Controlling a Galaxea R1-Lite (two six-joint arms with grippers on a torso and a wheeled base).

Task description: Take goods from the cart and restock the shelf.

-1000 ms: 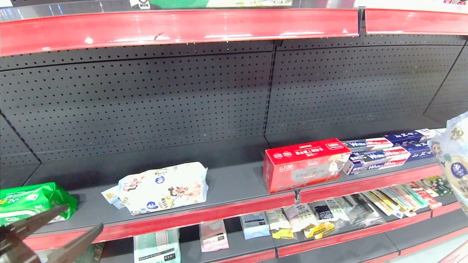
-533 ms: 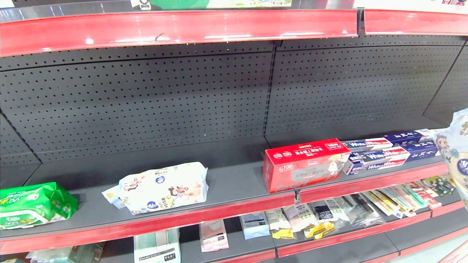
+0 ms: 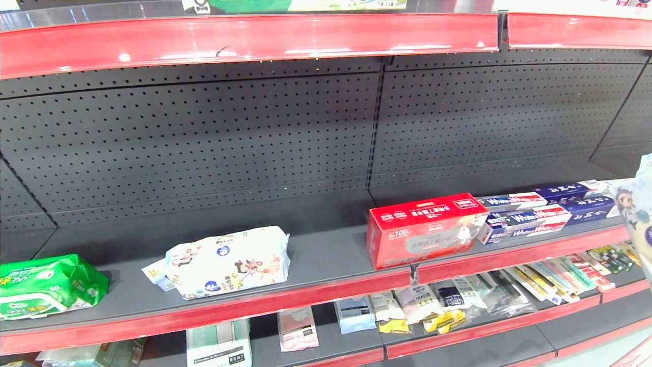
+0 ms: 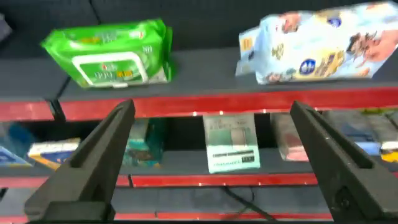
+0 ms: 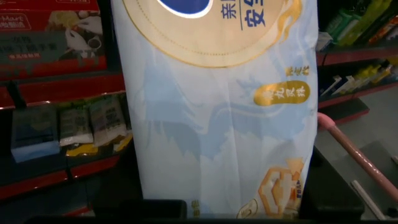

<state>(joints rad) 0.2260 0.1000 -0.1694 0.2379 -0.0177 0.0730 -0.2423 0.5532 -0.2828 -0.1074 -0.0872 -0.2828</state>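
Item in hand: pale blue wipes pack [image 5: 217,124], printed with a gold roundel, gold label tabs and a cartoon figure. The right gripper [image 5: 230,208] is closed on it, holding it at the far right in front of the shelf [image 3: 326,255].

Left gripper [image 4: 211,109] — fingers spread wide, nothing between them, facing the shelf's red edge.

On the shelf, left to right: green wipes pack [image 3: 48,285], patterned white pack [image 3: 229,262], red box [image 3: 425,229] with white lettering, blue toothpaste boxes [image 3: 530,219].
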